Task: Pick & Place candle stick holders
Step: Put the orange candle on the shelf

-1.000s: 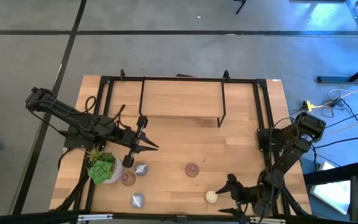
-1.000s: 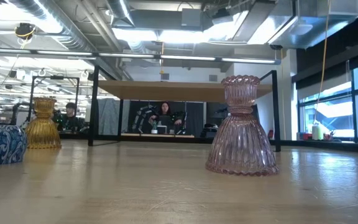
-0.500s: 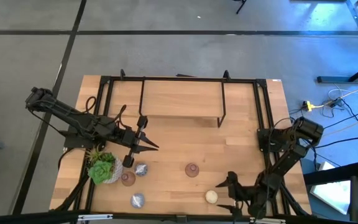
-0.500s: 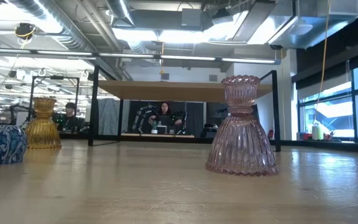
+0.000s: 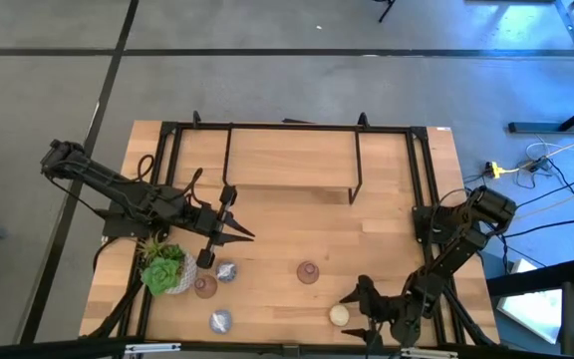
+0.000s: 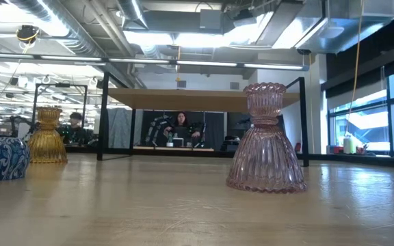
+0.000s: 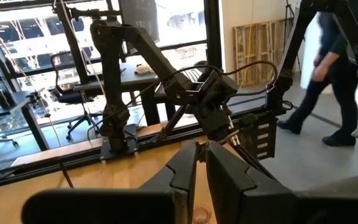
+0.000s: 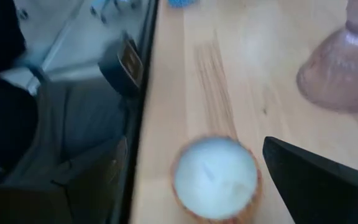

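A cream-white holder [image 5: 339,315] stands near the table's near edge and also shows in the right wrist view [image 8: 215,178]. My right gripper [image 5: 352,313] is open, one finger on either side of it, without touching. A pink holder [image 5: 308,271] stands upright mid-table. A second pink holder [image 5: 205,287] and two silvery-blue holders [image 5: 227,271] [image 5: 220,321] stand near the left. An amber holder [image 6: 46,135] shows in the low view. My left gripper [image 5: 245,235] is shut and empty, above the table beyond them.
A green succulent in a pale pot [image 5: 165,271] stands at the near left. A black metal frame [image 5: 292,128] runs around the table's far half and sides. Bare wood lies between the pink holder and the frame. A person [image 7: 340,68] walks in the room beyond.
My right gripper has gone toward the table's left edge along the near edge, up to the cream-white holder, so that its open fingers now stand on either side of it. The holders have kept still.
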{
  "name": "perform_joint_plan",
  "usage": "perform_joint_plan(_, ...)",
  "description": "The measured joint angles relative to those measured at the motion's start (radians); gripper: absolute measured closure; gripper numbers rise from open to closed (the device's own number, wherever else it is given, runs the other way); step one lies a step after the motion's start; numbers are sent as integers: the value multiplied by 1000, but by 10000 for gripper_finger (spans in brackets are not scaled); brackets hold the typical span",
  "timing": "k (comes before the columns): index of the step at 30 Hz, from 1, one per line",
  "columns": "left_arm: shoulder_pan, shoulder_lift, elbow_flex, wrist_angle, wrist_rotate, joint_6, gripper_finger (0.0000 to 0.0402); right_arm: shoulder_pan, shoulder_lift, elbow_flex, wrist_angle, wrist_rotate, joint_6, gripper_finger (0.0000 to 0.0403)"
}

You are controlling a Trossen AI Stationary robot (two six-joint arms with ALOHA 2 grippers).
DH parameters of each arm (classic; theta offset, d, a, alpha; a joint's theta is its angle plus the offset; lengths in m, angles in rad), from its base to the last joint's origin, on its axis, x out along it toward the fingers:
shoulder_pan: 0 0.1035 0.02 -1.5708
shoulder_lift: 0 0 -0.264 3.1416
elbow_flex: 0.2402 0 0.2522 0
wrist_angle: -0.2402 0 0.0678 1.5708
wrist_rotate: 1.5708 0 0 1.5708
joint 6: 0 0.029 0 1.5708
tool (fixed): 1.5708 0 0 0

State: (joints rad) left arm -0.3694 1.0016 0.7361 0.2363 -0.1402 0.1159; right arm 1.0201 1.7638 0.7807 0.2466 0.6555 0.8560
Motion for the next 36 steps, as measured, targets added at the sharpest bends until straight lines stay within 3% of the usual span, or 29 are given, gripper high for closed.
perform_joint_plan(5,0,0,0,-1,0,1,371,1,23,0,-97,-32,122,23)
perform_joint_plan(8,0,0,0,-1,0,1,371,0,48,0,-71,-31,130,23)
perform_joint_plan(22,0,0,0,-1,0,-1,371,-12,174,2,63,32,75,23)
perform_joint_plan(36,0,0,0,-1,0,-24,371,-43,181,2,49,44,4,23)
